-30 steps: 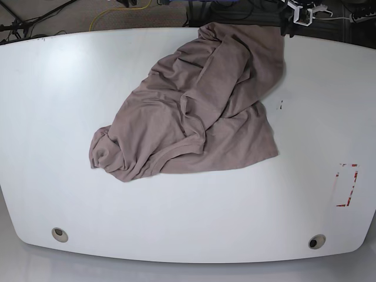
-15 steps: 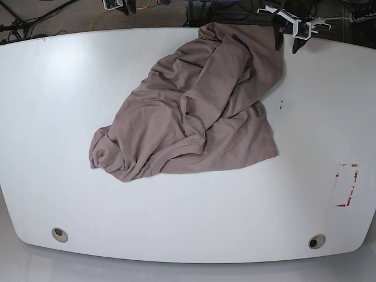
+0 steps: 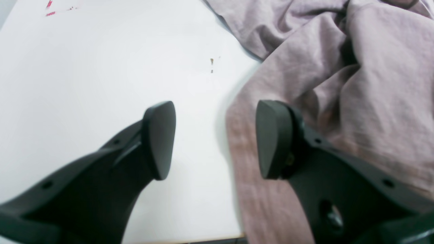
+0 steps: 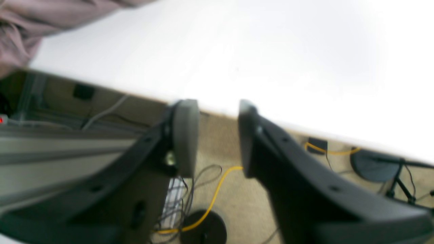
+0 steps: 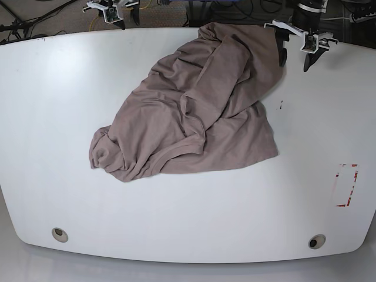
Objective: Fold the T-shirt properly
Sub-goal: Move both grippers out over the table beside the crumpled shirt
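Base view: the taupe T-shirt (image 5: 194, 106) is lying crumpled across the white table (image 5: 53, 129). Left wrist view: the left gripper (image 3: 215, 139) is hanging wide open, empty, straddling the shirt's edge. Right wrist view: the right gripper (image 4: 217, 135) is hovering partly open, empty, at the table's edge.

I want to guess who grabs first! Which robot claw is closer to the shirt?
The left gripper: one finger is already over the T-shirt edge. The right gripper hangs beyond the table's far edge.
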`<move>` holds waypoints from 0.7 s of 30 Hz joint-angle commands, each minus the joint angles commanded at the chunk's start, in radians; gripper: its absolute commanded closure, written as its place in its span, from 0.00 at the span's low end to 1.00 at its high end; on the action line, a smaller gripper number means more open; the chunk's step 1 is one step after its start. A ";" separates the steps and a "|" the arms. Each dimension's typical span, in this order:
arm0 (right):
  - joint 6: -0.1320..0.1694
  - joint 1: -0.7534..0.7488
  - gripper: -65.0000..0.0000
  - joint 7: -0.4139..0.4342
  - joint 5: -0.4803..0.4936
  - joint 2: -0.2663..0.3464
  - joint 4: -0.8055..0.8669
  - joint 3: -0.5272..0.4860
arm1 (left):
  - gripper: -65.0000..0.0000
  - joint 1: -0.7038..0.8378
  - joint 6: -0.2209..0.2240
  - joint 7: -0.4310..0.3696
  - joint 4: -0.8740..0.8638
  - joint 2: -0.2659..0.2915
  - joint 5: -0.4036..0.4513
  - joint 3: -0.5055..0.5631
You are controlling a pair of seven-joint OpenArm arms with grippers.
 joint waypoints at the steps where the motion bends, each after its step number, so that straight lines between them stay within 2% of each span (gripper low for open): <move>1: 0.000 0.005 0.43 -0.003 0.000 0.000 0.000 0.001 | 0.44 0.003 0.000 0.002 -0.002 0.000 0.000 -0.001; 9: 0.002 0.028 0.44 -0.018 0.000 -0.004 -0.006 0.000 | 0.46 0.032 0.001 0.010 -0.023 0.010 0.002 0.001; 21: -0.001 0.036 0.51 -0.043 0.005 0.000 0.004 0.027 | 0.49 0.079 -0.027 -0.043 -0.047 0.029 -0.020 0.018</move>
